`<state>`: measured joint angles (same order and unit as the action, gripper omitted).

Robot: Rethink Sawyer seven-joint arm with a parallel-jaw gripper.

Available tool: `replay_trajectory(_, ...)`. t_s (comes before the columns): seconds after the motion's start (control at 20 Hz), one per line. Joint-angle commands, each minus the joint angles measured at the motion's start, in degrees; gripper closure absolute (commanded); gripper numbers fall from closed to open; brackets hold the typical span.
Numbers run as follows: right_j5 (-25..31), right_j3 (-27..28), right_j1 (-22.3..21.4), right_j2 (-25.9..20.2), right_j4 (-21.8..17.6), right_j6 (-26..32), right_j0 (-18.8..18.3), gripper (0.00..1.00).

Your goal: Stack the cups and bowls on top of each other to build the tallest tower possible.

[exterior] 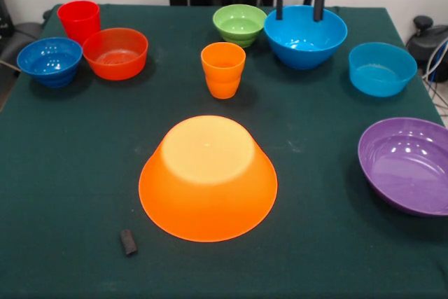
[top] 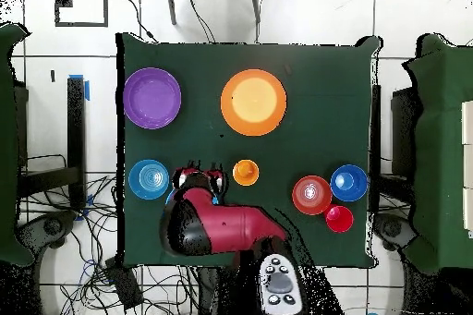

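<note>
My gripper is open and empty, its two fingers hanging over the far rim of the big blue bowl. The green bowl stands just left of it and the light-blue bowl to the right. The orange cup stands upright mid-table. The large yellow-orange bowl lies upside down near the front. The red cup, orange-red bowl and dark-blue bowl cluster at the far left. One purple bowl sits at the right edge. In the overhead view the arm hides the big blue and green bowls.
A small dark block lies on the green table cloth near the front, left of the upturned bowl. Nothing is stacked; every bowl stands alone. In the overhead view the purple bowl and the large bowl lie farthest from the base.
</note>
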<state>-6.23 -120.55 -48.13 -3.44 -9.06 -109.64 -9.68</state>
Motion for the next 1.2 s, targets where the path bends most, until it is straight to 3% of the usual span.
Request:
replay_trajectory(0.05, 4.37, -3.11, 0.18, 4.15, 3.9, -10.55, 6.34, 0.0)
replay_trajectory(0.15, 1.43, -6.08, 0.89, 0.66, 3.48, -12.21, 4.02, 0.0)
replay_trajectory(0.3, -2.04, -7.4, 2.72, 2.98, 3.0, -12.53, 6.47, 0.0)
replay_trajectory(0.4, -3.96, -8.14, 3.75, 0.89, 2.97, -13.67, 5.55, 0.0)
replay_trajectory(0.6, -10.04, -6.67, 8.13, 3.53, 4.77, -14.99, 10.23, 0.0)
replay_trajectory(0.75, -6.83, -6.98, 8.92, 5.17, 1.7, -11.29, 9.0, 0.0)
replay_trajectory(0.85, -10.39, -8.87, 9.32, 2.38, -1.88, -12.01, 5.11, 0.0)
replay_trajectory(1.0, -13.47, -11.28, 11.71, 2.72, -5.45, -11.73, 2.54, 0.0)
replay_trajectory(1.1, -15.29, -14.04, 12.42, 0.33, -7.27, -13.97, -0.79, 0.0)
replay_trajectory(1.2, -17.24, -15.53, 12.43, 3.21, -7.39, -14.02, 0.75, 0.0)
